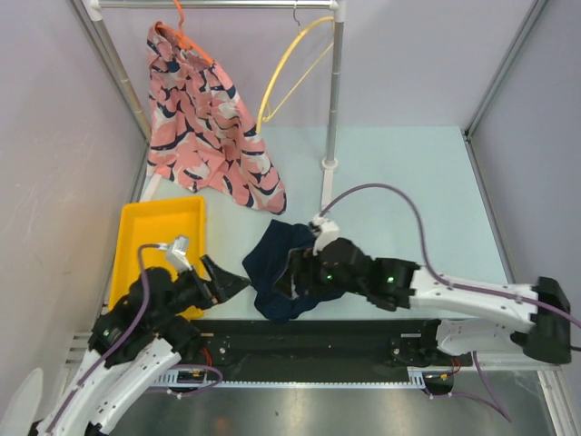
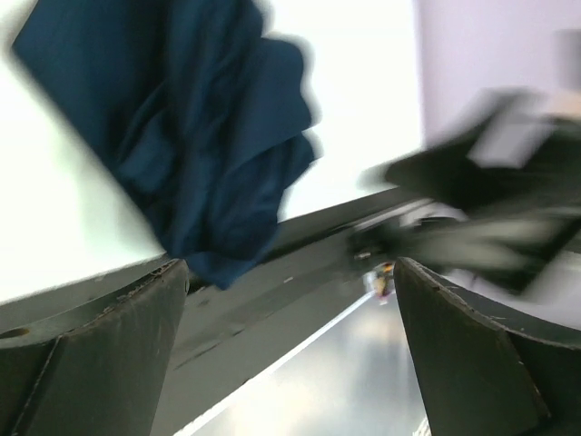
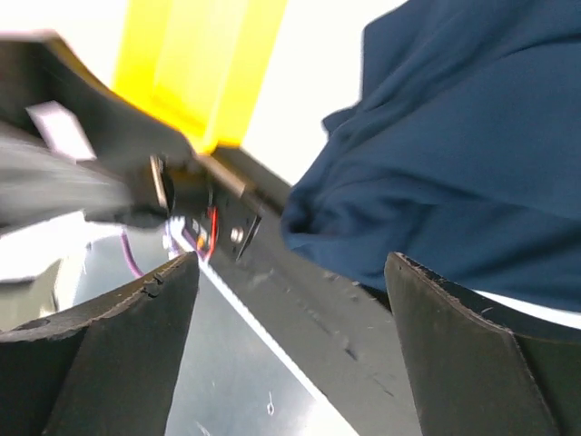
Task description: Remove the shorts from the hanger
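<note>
- I am holding my left gripper (image 2: 289, 272) wide apart, and nothing is sitting between its two fingers.
- It is pointing right, at the navy shorts (image 1: 277, 263), from the lower left of the top view. It is close to them but not touching.
- I am holding my right gripper (image 3: 290, 263) wide apart too, with nothing between its fingers.
- My right gripper is hanging over the near part of the navy shorts, in the middle of the top view. I cannot tell if it is touching the cloth.
- The navy shorts are lying in a crumpled heap on the tabletop (image 1: 408, 182), off any hanger.
- The pink shorts (image 1: 204, 127) are hanging on an orange hanger (image 1: 186, 36) at the upper left of the top view. Their bottom edge is drooping down near the tabletop.
- A yellow hanger (image 1: 270, 86) is hanging bare from the rail (image 1: 218, 4), just right of the pink shorts.
- A yellow tray (image 1: 159, 227) is sitting at the left of the tabletop, below the pink shorts and beside my left arm.
</note>
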Controlling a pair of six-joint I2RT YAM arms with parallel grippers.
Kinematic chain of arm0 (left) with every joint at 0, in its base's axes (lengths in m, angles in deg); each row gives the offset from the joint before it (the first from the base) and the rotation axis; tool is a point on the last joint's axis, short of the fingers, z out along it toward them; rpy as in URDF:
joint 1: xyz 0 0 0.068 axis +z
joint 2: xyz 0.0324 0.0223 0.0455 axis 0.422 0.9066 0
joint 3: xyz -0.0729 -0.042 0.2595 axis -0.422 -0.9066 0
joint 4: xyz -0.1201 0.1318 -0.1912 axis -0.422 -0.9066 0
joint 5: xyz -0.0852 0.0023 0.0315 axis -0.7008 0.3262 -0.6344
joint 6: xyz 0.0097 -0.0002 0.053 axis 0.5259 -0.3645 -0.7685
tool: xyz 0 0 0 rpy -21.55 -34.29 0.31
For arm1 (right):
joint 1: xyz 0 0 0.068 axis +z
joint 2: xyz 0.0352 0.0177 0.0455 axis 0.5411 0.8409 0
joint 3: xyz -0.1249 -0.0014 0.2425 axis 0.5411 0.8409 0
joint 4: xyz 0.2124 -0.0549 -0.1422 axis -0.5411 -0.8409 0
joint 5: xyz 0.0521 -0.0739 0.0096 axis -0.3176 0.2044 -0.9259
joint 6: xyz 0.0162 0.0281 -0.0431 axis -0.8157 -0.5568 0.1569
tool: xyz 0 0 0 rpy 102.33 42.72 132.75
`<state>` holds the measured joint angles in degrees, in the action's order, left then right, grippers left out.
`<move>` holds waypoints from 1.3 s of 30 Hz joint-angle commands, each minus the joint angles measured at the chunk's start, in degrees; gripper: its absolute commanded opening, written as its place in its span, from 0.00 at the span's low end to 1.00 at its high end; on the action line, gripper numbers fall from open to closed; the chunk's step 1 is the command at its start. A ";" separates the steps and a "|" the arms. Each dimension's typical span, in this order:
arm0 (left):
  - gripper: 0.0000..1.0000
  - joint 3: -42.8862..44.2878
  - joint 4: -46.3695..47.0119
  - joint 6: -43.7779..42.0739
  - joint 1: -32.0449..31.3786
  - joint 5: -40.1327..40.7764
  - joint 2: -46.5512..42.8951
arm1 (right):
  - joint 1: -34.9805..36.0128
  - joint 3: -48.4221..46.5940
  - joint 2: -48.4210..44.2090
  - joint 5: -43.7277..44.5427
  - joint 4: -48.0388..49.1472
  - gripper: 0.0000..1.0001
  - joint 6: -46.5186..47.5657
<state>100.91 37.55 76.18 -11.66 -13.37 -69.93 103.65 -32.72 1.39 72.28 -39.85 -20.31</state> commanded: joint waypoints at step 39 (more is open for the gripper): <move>0.00 -7.53 38.35 -4.50 16.22 -20.73 29.34 | -4.36 7.34 -28.12 17.86 -24.62 0.90 -7.57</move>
<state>81.52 87.63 78.14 -0.97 -32.41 -31.59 98.98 -25.82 -23.81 86.43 -61.29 -26.17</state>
